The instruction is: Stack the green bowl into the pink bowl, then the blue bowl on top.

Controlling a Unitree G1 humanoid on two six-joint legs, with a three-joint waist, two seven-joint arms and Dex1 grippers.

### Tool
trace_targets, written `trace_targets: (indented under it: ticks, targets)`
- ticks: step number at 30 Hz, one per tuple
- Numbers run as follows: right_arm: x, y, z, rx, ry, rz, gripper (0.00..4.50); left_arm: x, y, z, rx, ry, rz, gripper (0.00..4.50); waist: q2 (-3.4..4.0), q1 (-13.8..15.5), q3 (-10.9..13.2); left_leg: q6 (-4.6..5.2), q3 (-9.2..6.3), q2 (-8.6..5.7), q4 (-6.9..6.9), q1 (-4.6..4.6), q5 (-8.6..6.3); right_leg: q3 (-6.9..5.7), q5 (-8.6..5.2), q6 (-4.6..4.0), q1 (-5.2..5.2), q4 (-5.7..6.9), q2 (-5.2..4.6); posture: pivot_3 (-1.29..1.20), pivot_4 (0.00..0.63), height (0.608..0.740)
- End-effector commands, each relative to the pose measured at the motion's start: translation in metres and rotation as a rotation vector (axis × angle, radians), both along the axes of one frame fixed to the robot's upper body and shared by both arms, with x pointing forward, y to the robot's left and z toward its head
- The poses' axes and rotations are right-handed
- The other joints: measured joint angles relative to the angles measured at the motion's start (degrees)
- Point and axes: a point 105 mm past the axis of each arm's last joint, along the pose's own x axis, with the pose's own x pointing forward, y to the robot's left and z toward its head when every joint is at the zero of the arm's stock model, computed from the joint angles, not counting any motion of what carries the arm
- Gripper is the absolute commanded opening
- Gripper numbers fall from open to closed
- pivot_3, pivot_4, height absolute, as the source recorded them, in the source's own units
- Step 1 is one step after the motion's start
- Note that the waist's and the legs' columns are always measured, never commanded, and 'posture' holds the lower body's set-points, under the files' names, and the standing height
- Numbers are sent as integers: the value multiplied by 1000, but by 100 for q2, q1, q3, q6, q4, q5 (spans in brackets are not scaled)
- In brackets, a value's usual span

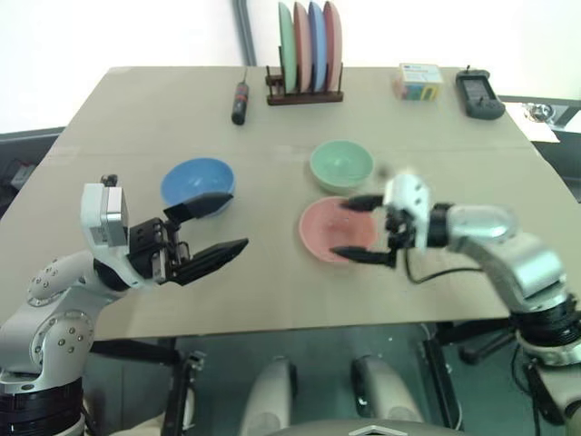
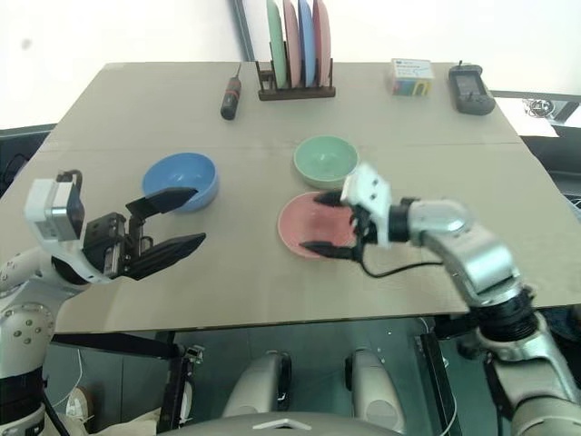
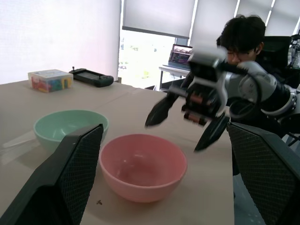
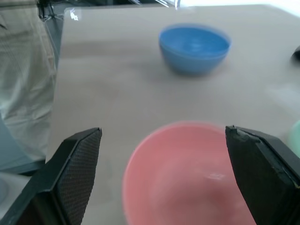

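Observation:
The pink bowl sits upright and empty on the table, right of centre. My right gripper hovers over it, open, with nothing between its fingers. Just behind the pink bowl stands the green bowl, also empty and apart from it. To the left, on its own, rests the blue bowl. My left gripper is held open in the air near the blue bowl's front right, holding nothing and pointing toward the pink bowl.
At the table's far edge are a rack of upright coloured plates, a screwdriver, a small coloured box and a black device. A person sits beyond the table's right side.

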Motion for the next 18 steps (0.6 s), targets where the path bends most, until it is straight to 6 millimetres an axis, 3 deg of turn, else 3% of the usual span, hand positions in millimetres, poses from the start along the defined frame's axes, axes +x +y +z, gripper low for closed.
trace_targets:
  ticks: [1, 4, 7, 18]
  targets:
    - [50, -27, 10, -161, -272, -143, 4409, -1, 3, 8, -3, -42, 24, 4500, 0, -18, 0, 0, 5, 0, 0, 4, 0, 1, -2, 2, 0, 1, 0, 0, 150, 740]
    - [95, -44, 0, -354, -447, -208, 4409, -2, 6, 8, -24, -35, 34, 4500, 3, -47, 2, 0, 16, 0, 1, 7, 0, 9, -2, 3, -2, 1, -1, 0, 150, 740]
    - [122, -40, -10, -451, -529, -187, 4409, -6, 14, 7, -47, -12, 83, 4500, 2, -93, 3, 0, 21, 0, -1, -1, 0, 13, 6, -10, -13, 1, 0, 0, 150, 740]
    - [136, -3, -34, -539, -622, -70, 4409, -16, 30, 2, -66, 20, 284, 4500, 5, -143, 9, -2, 18, -9, -40, -14, 1, 18, 19, 7, -36, 5, -11, 0, 150, 740]
